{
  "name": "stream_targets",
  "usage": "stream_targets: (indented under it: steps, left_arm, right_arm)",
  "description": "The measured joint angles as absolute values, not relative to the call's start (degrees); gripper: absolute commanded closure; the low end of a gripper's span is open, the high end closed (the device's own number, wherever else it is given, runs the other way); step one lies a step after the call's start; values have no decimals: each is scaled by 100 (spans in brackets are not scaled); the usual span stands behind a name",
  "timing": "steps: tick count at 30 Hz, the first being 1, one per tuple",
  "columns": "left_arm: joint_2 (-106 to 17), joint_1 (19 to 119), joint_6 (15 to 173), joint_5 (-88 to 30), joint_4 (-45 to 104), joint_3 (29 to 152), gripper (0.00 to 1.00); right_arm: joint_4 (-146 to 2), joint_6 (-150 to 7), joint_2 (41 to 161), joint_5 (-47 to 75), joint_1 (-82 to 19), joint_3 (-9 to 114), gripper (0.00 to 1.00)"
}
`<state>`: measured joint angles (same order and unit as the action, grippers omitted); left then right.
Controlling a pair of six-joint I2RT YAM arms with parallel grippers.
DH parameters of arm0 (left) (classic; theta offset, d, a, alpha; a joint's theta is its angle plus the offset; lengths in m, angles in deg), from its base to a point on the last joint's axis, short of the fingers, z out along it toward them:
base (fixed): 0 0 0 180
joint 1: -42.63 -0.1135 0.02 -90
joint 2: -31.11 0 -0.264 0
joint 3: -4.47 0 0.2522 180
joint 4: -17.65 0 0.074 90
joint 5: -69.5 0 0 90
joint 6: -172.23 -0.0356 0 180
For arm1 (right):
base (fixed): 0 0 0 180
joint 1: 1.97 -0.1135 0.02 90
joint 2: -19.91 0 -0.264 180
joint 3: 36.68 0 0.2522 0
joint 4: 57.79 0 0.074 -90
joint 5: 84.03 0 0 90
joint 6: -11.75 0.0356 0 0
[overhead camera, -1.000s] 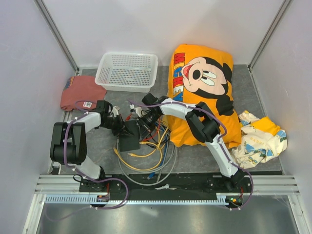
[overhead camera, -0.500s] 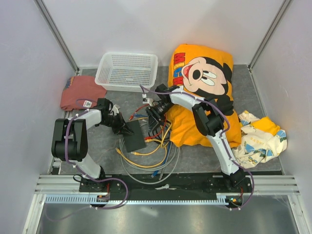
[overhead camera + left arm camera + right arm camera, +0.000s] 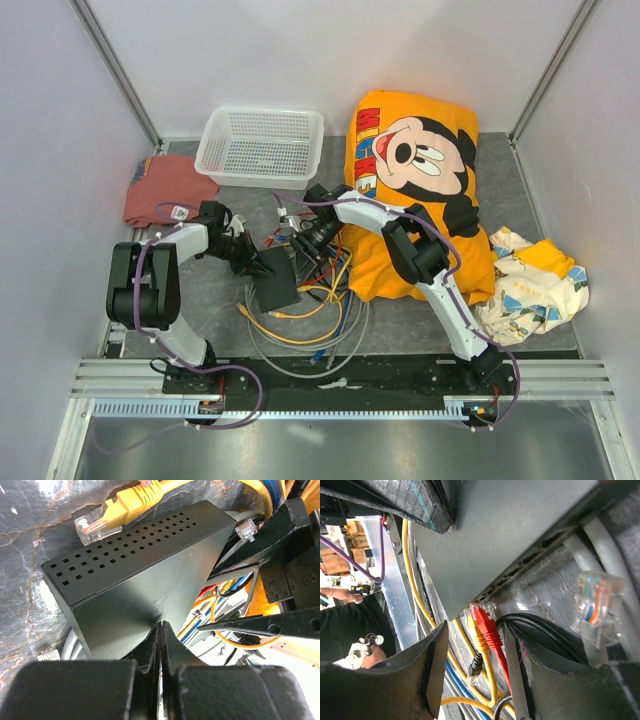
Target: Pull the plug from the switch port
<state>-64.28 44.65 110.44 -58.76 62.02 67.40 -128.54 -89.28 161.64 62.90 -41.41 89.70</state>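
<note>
Fingers (image 3: pixel 434 672) on the right gripper (image 3: pixel 318 235) have opened and come back to the switch (image 3: pixel 276 290), which lies among the cables (image 3: pixel 292 336). 1 red plug (image 3: pixel 482 622) sits between them and looks still plugged in, so the pull is not done. The left gripper (image 3: pixel 160 637), closed tight, touches the switch.

On my screens the left arm (image 3: pixel 180 243) and right arm (image 3: pixel 452 318) are white tubular links joined by bulky black housings, with a thin purple cable (image 3: pixel 135 300) looped along each. The left gripper (image 3: pixel 161 630) is matte black, its moulded finger faces finely grained.
</note>
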Motion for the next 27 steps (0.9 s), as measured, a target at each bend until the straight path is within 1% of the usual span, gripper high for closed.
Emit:
stream_targets:
  steps: [1, 9, 13, 16, 17, 19, 22, 23, 25, 27]
  left_arm:
    - [-6439, 4465, 11044, -5876, 6215, 6749, 98]
    - [-6461, 4476, 11041, -5868, 6252, 6779, 98]
    - [-6461, 4476, 11041, -5868, 6252, 6779, 98]
    - [-6461, 4476, 11041, -5865, 6252, 6779, 98]
    - [-6461, 4476, 11041, -5865, 6252, 6779, 98]
    - [-6461, 4476, 11039, -5865, 6252, 6781, 98]
    - [-6461, 4478, 11039, -5857, 6256, 6784, 98]
    - [-6461, 4483, 11039, -5846, 6256, 6788, 98]
    - [-6461, 4494, 11037, -5833, 6256, 6792, 99]
    - [-6461, 4500, 11037, -5828, 6256, 6799, 98]
  right_arm:
    - [-12856, -8932, 16168, 6270, -4167, 8983, 45]
    - [-12845, -8853, 16284, 6200, -4209, 9081, 56]
    - [-12832, -8775, 16317, 6191, -4211, 9092, 58]
    - [-12823, -8698, 16319, 6102, -4228, 9112, 62]
    - [-12821, -8676, 16321, 6069, -4244, 9121, 66]
    - [-12806, -8637, 16321, 5968, -4281, 9136, 69]
    - [-12795, -8587, 16319, 5820, -4344, 9158, 82]
    - [-12797, -8578, 16313, 5774, -4355, 9158, 88]
    - [-12810, -8598, 16280, 5689, -4377, 9165, 92]
    - [-12830, -8705, 16225, 5560, -4416, 9165, 94]
